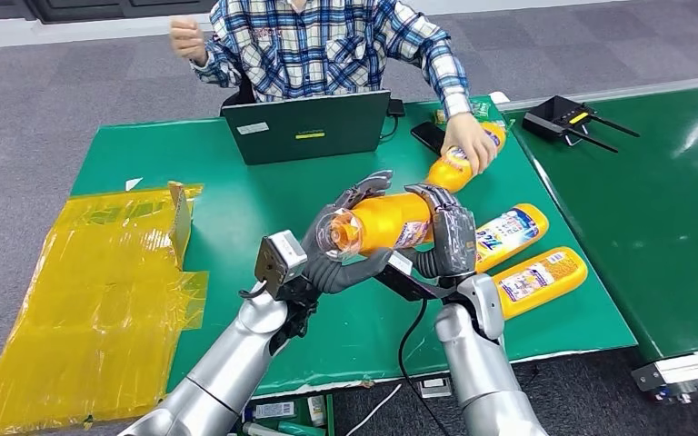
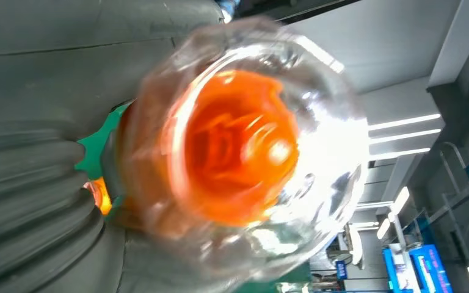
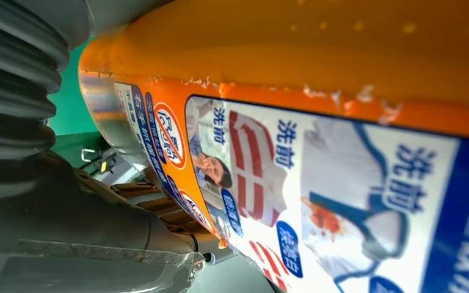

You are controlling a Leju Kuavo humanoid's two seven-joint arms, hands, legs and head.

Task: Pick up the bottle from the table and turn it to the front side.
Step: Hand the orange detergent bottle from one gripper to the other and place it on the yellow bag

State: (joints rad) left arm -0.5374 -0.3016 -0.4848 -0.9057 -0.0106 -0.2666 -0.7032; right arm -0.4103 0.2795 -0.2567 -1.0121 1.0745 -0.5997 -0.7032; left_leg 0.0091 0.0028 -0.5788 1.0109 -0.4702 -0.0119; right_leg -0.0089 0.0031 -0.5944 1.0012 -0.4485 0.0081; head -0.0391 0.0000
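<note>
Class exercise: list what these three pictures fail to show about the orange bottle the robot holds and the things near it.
- Held orange bottle: front label unseen; right hand wraps it in the head view.
- Bottle's clear cap: blurred in the left wrist view.
- Label print: cut off by the right wrist view's edge.
- Left hand: fingers partly behind the bottle.

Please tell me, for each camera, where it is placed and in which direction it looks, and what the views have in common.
Head view: high on the body, looking down at the green table; both arms show, left hand and right hand holding the orange bottle.
Left wrist view: behind the left hand, facing the clear cap.
Right wrist view: beside the label.
All share the bottle.
</note>
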